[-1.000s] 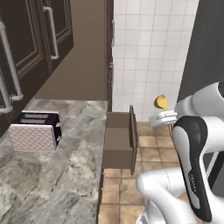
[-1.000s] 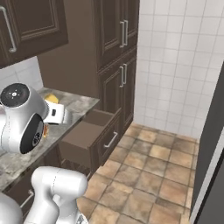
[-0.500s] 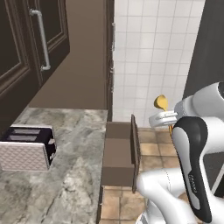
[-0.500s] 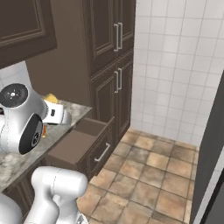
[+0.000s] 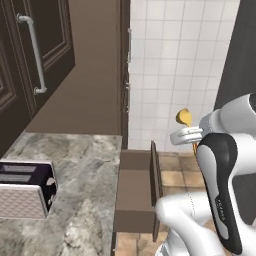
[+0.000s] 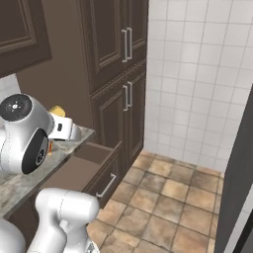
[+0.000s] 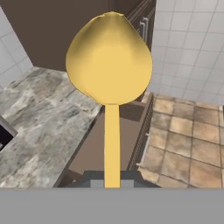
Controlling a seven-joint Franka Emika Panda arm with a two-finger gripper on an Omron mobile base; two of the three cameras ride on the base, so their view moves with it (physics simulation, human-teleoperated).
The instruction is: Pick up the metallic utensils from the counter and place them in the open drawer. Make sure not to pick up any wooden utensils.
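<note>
My gripper (image 7: pixel 112 178) is shut on the handle of a shiny golden-yellow metallic utensil (image 7: pixel 109 65), a spoon whose head points away from the hand. From the left base, the spoon head (image 5: pixel 183 117) sticks up above the gripper (image 5: pixel 189 132), to the right of the open drawer (image 5: pixel 134 186) and higher than it. The right base view has the spoon head (image 6: pixel 58 111) over the gripper (image 6: pixel 61 121). The dark brown drawer (image 7: pixel 131 135) lies below and ahead of the spoon, pulled out from the marbled counter (image 5: pixel 80 165). The wooden utensils are out of view.
A toaster (image 5: pixel 24 194) stands on the counter at the left. Tall dark cabinets (image 6: pixel 118 74) rise behind the drawer (image 6: pixel 81 165). A white tiled wall (image 5: pixel 170 60) and brown floor tiles (image 6: pixel 168 197) lie to the right.
The whole picture has shifted, so the base has driven: the drawer and tall cabinet are now nearer and the toaster has slid to the left edge. The gripper stays shut on the spoon.
</note>
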